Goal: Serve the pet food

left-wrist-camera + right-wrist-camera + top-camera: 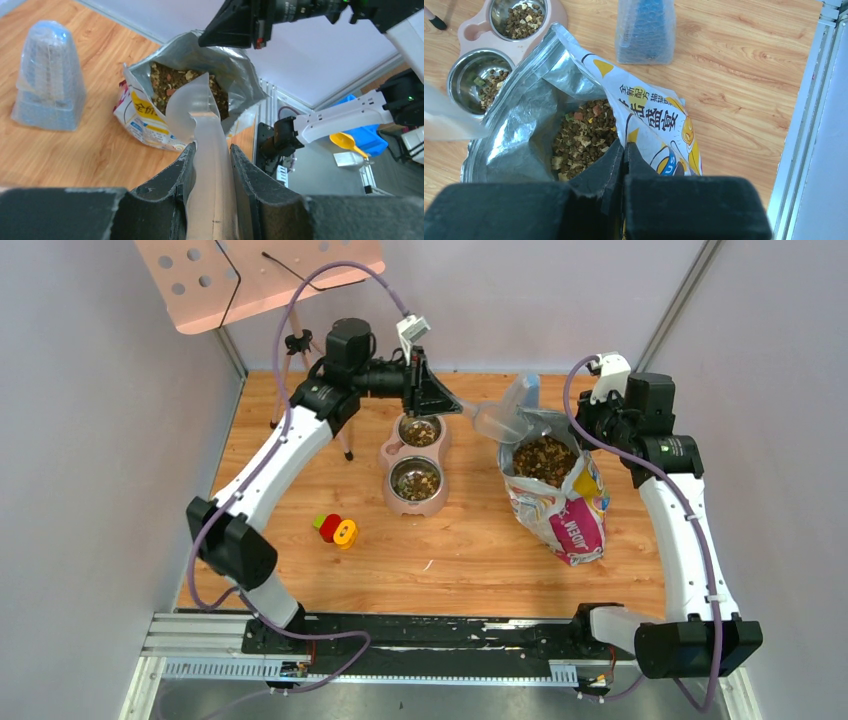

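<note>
Top external: left gripper (452,403) clamps a clear scoop (497,420), hovering between double bowl (388,452) and bag (575,525). Left wrist: scoop mouth points at the bag's opening. Right wrist: right gripper (623,150) pinches the bag rim so it gapes; pet food (584,137) sits inside, some in both bowls.

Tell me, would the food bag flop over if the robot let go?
Probably it would sag: the bag looks thin and crinkly, and the right gripper pinches its rim open. The kibble inside likely weighs its bottom down, so it may not tip fully.
</note>
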Tool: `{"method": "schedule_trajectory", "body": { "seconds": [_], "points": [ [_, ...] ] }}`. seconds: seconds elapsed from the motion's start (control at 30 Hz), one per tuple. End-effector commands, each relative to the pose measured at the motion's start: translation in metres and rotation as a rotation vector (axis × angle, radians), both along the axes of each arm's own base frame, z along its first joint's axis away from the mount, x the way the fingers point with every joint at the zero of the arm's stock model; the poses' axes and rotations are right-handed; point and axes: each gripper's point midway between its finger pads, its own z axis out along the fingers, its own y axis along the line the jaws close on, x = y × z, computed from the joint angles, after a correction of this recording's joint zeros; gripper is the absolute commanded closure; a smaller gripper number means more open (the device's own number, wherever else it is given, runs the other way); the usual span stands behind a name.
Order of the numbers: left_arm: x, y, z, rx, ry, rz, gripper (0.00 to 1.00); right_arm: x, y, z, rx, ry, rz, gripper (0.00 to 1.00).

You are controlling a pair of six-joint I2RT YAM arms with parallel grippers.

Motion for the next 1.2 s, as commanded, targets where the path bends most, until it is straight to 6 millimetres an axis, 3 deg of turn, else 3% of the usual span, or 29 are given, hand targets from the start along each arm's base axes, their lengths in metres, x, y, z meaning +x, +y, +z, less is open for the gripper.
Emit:
{"method": "schedule_trajectory", "body": {
  "seconds": [0.0,0.17,0.2,0.43,0.7,0.97,1.17],
  "points": [
    [0.011,-0.031,-0.013,0.047,0.085,-0.062,1.0,-0.004,0.004,0.017,0.018,-0.055,0.019,1.0],
    [0.02,-0.058,-0.027,0.073,0.086,-0.056,1.0,-0.004,0.005,0.024,0.016,-0.073,0.023,1.0],
    [0.031,-0.06,-0.034,0.115,0.065,0.017,1.0,-0.004,0.004,0.025,0.015,-0.075,0.023,1.0],
    [0.027,-0.088,-0.049,0.207,0.023,0.05,1.0,-0.001,0.009,0.036,0.03,-0.094,0.04,1.0],
    [0.032,-0.101,-0.083,0.349,0.017,0.102,1.0,0.009,0.017,0.064,0.068,-0.138,0.062,1.0],
    [0.035,-0.13,-0.123,0.443,-0.053,0.06,1.0,0.011,0.024,0.064,0.088,-0.129,0.083,1.0],
    [0.05,-0.14,-0.132,0.468,-0.173,0.11,1.0,0.011,0.025,0.063,0.089,-0.124,0.083,1.0]
  ]
}}
